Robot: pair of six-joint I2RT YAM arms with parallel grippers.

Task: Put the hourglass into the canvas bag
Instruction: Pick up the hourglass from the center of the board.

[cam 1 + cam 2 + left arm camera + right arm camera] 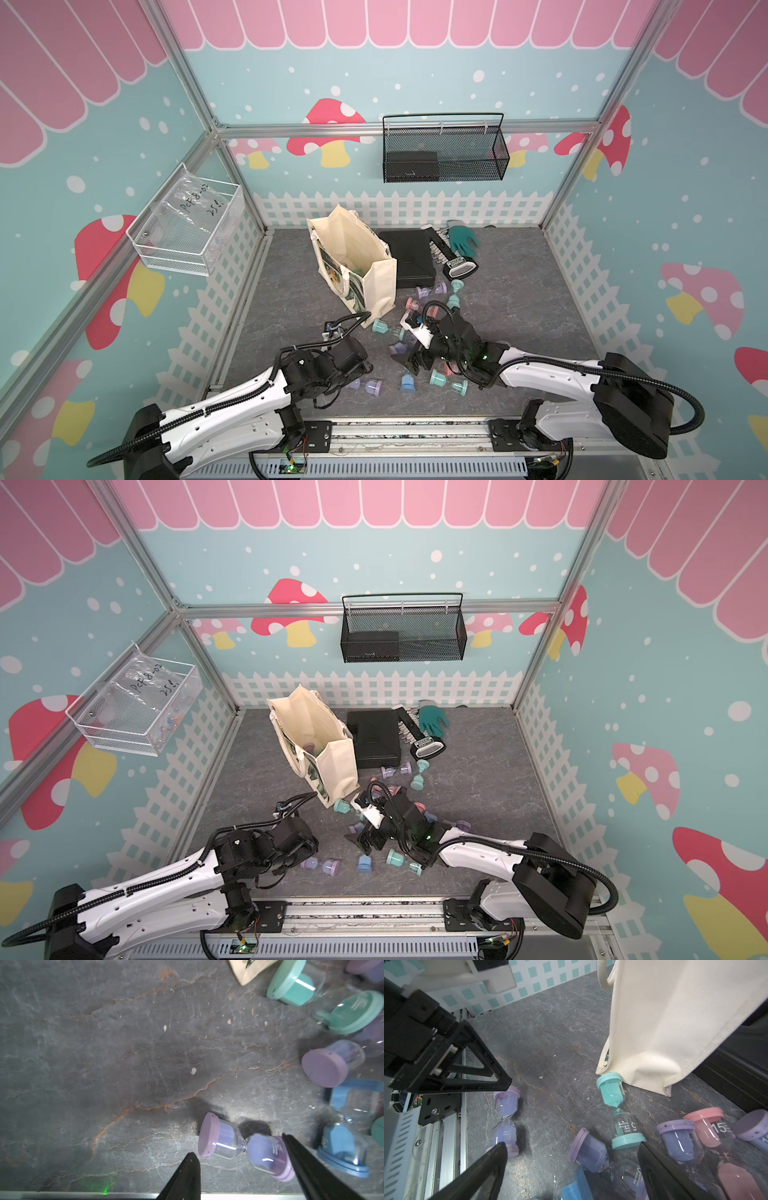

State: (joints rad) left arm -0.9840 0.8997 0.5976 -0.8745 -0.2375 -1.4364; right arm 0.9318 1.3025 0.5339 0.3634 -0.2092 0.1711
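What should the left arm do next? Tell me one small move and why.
Probably lower the left gripper a little and close on the purple hourglass: it lies on its side between the open fingers, not yet gripped, and the canvas bag stands open nearby.

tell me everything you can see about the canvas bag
The canvas bag is a boxy cream cloth tote with cream handles and a dark printed panel on one side. It stands upright on the grey floor, mouth open, hourglasses showing inside. A teal hourglass lies with its cap against the bottom corner; the black case sits close beside it.
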